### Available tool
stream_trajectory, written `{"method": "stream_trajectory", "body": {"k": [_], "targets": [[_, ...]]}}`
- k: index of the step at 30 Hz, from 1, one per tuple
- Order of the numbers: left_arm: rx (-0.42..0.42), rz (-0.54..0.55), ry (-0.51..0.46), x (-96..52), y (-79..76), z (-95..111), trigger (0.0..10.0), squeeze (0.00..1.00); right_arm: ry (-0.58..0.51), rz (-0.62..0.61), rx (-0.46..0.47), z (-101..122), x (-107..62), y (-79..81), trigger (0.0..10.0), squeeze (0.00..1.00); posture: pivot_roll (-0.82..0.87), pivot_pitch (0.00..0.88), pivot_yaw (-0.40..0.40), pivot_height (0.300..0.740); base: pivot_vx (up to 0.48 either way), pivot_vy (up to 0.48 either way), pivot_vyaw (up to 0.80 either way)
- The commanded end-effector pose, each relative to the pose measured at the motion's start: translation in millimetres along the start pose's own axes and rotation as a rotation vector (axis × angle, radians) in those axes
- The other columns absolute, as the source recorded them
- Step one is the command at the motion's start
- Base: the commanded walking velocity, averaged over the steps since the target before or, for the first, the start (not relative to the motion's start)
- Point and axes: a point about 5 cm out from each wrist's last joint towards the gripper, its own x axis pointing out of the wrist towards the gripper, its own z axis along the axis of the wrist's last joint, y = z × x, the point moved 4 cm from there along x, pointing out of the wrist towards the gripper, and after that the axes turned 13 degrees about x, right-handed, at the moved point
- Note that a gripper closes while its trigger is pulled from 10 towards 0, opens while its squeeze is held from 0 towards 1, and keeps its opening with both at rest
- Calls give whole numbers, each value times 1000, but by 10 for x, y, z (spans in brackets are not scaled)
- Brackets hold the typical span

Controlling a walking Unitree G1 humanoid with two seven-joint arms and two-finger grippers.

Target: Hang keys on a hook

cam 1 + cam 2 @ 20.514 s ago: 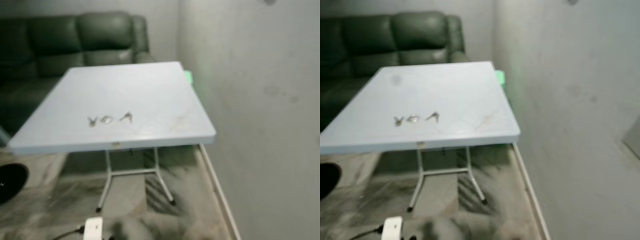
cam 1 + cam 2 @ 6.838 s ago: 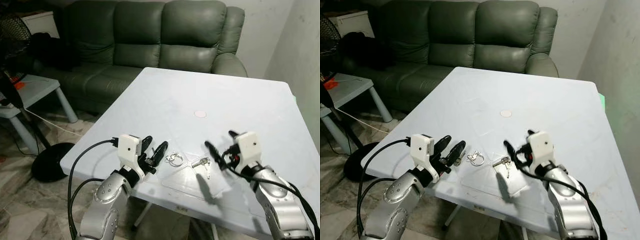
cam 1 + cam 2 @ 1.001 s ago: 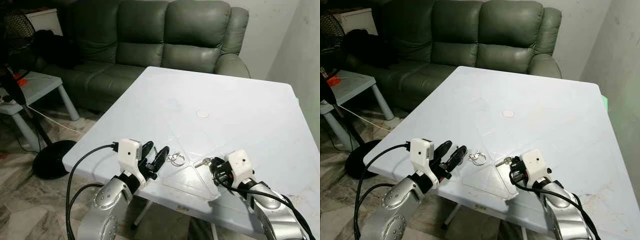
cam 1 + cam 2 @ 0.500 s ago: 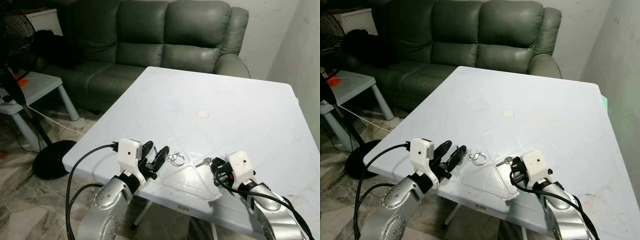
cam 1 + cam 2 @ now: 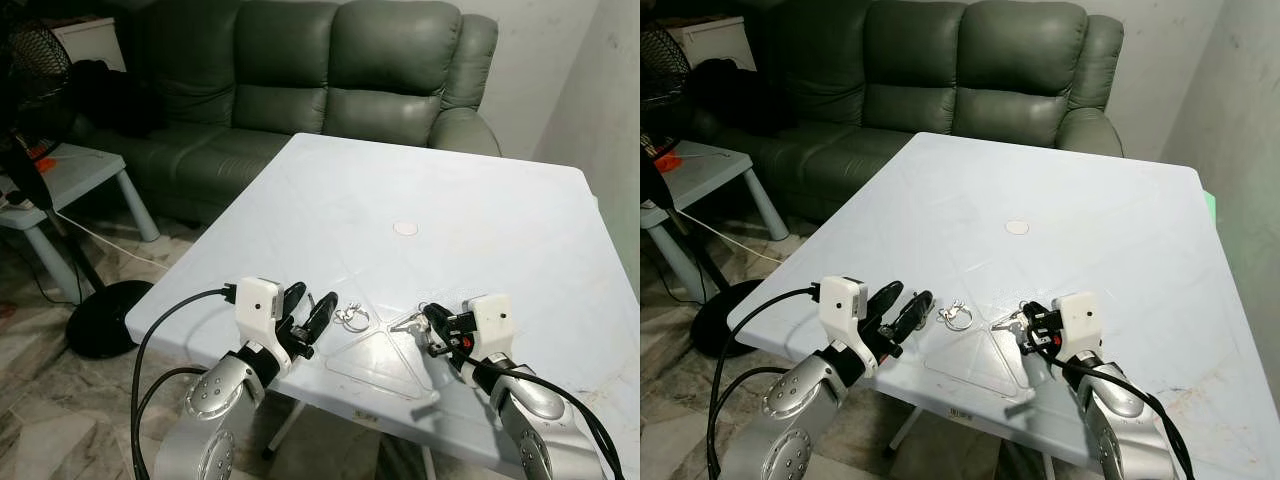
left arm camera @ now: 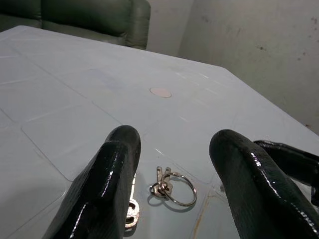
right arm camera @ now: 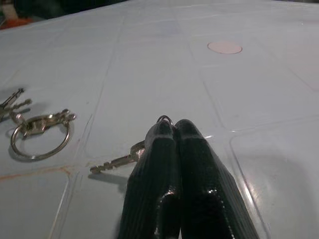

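On the left, the left pincer is held up over the near edge of the white surface, its fingers spread and aimed at the key ring lying just right of it, likely parked in readiness. A small key lies by one fingertip. Further right, the right pincer is pressed together on the ring of a second key, whose blade slants up off the surface; the grip at the ring probably leaves a loop free for a hook. No hook is visible here.
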Motion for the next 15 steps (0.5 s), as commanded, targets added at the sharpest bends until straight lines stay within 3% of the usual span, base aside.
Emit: {"method": "stream_trajectory", "body": {"k": [1, 5, 7, 15], "targets": [[13, 14, -15, 13, 44, 67, 10000, 0, -62, -2, 21, 147, 26, 14, 0, 0, 141, 0, 21, 740, 0, 0, 0], [18, 29, -23, 38, 91, 93, 10000, 0, -120, -13, 59, 238, 53, 30, 0, 0, 141, 0, 21, 740, 0, 0, 0], [22, 71, -39, 71, 203, 144, 10000, 0, -222, -23, 75, 387, 69, 71, 0, 0, 142, 0, 17, 740, 0, 0, 0], [62, 190, -82, 68, 527, 281, 10000, 0, -378, -73, 86, 599, 25, 137, 0, 0, 143, 0, 15, 740, 0, 0, 0]]}}
